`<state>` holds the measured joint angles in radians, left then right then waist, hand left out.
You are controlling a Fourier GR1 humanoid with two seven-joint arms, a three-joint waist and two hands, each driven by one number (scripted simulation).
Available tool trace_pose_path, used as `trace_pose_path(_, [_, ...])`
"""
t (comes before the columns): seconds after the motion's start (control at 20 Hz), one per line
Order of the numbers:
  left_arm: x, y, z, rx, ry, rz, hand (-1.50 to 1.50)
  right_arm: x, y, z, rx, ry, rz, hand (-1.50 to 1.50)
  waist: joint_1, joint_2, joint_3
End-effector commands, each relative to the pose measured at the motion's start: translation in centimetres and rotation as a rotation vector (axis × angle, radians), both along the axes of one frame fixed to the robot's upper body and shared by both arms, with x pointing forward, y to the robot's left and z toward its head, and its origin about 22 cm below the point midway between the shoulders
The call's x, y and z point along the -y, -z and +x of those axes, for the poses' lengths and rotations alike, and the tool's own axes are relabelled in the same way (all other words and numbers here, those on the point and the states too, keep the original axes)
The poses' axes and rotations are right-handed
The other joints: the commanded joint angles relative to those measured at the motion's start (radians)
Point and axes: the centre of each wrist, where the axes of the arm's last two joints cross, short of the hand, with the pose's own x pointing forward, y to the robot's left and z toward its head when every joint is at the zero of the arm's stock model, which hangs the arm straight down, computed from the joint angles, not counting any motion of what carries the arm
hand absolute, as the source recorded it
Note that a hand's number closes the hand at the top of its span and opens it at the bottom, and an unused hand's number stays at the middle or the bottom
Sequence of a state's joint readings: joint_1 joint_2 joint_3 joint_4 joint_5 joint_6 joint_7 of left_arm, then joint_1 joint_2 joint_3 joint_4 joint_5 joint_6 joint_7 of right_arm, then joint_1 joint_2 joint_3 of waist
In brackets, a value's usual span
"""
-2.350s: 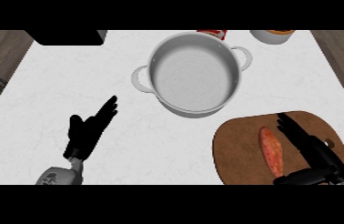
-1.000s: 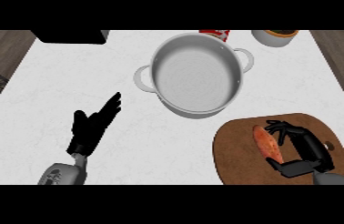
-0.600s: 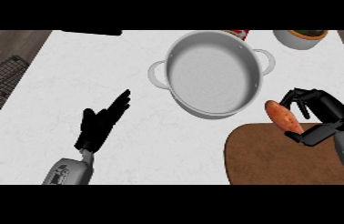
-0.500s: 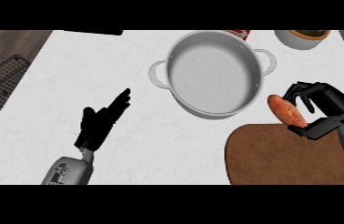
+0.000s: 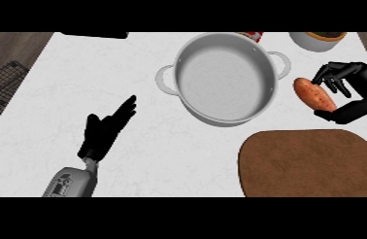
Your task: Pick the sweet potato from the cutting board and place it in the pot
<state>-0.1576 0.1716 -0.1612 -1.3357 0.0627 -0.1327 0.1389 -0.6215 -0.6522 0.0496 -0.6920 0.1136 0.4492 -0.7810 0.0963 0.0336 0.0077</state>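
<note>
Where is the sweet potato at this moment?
In the head view the sweet potato is at the right side, held in the right robot hand, just right of the pot and above the cutting board.

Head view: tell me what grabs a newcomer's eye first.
The big white pot sits top centre, nothing visible inside it. Just right of it, the right hand is curled round the orange sweet potato, holding it off the brown cutting board at lower right. The left hand rests open at lower left.
</note>
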Motion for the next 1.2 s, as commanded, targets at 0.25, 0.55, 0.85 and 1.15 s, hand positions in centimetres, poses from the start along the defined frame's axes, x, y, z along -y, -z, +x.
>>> trace_pose_path(0.25, [-0.7, -0.4, 0.6, 0.002, -0.021, -0.013, 0.00, -2.3, -3.5, 4.0, 0.165, -0.163, -0.044, 1.50, -0.021, -0.008, -0.004])
trace_pose_path(0.55, [-1.9, 0.1, 0.0, -0.010, -0.042, 0.003, 0.00, -7.8, -7.8, 7.7, 0.183, -0.212, -0.145, 1.50, -0.035, -0.017, -0.006])
trace_pose_path(0.85, [-1.9, 0.5, -1.1, -0.013, -0.059, 0.004, 0.00, -13.2, -8.8, 9.3, 0.198, -0.265, -0.285, 1.50, -0.062, -0.026, -0.007])
trace_pose_path(1.15, [-1.3, 0.2, -0.4, -0.005, -0.053, 0.013, 0.00, -20.3, -7.7, 10.1, 0.228, -0.312, -0.405, 1.50, -0.066, -0.025, -0.008])
